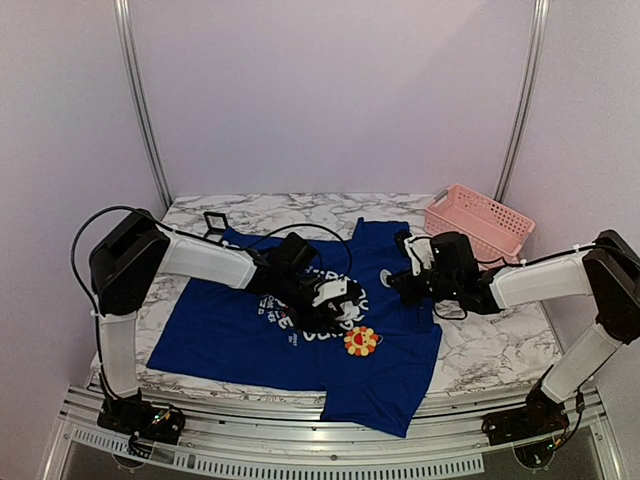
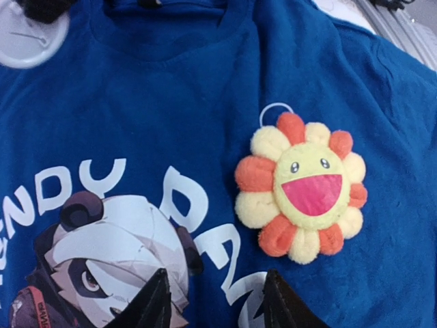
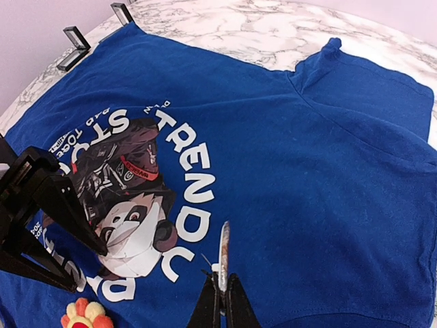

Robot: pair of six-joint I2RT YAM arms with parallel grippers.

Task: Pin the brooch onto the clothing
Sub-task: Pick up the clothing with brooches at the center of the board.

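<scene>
The clothing (image 1: 250,335) is a royal blue T-shirt with a panda print (image 2: 109,239), spread flat on the marble table. The brooch (image 1: 361,341), a plush flower with yellow and orange petals and a smiling face (image 2: 300,188), lies on the shirt beside the lettering. My left gripper (image 1: 338,308) hovers over the print, jaws open and empty (image 2: 215,297), the brooch just ahead to the right. My right gripper (image 1: 400,280) is shut (image 3: 222,290) on a thin white round disc (image 3: 223,256) seen edge-on above the shirt's chest; the disc also shows in the left wrist view (image 2: 27,37).
A pink basket (image 1: 478,222) stands at the table's back right. A small black square box sits by the shirt's back left corner. Bare marble (image 1: 490,340) shows right of the shirt, whose near sleeve hangs over the near edge (image 1: 375,410).
</scene>
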